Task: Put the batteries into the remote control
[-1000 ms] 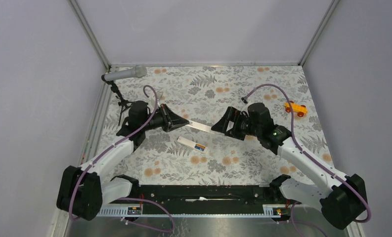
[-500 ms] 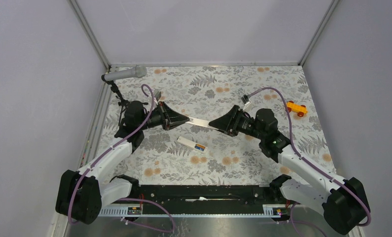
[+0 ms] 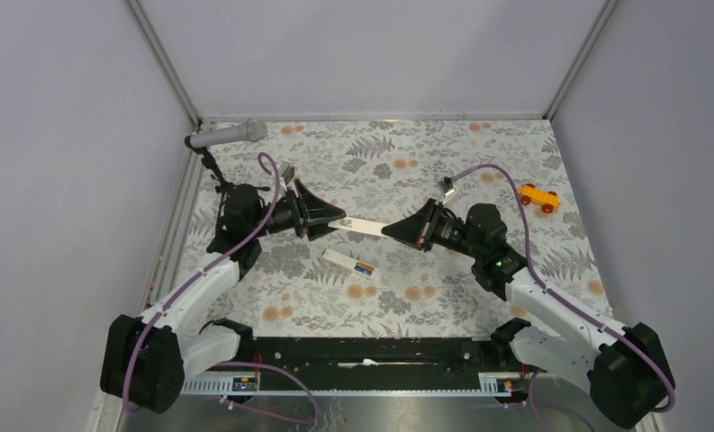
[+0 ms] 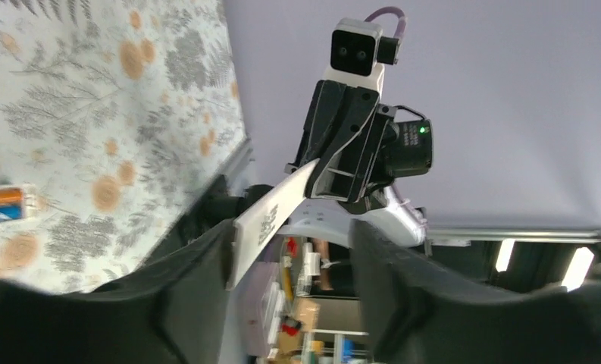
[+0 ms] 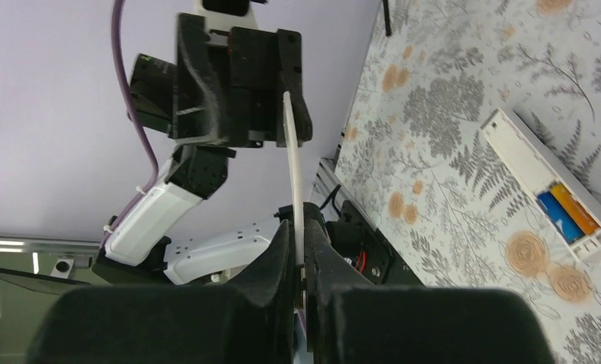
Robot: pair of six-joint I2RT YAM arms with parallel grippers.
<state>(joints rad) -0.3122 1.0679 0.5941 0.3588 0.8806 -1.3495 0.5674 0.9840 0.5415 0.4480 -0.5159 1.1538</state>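
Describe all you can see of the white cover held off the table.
The cover is a thin, flat white strip, plastic by its look, with dark marks on one face. It is held in the air above the table, bridging the two grippers. The right gripper is shut on one end. The other end lies between the open fingers of the left gripper, resting against one finger. Nothing else touches it.

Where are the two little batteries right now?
The batteries lie side by side in the open slot at one end of the remote, which rests on the flowered cloth mid-table in the top view, below the cover held by the right gripper.
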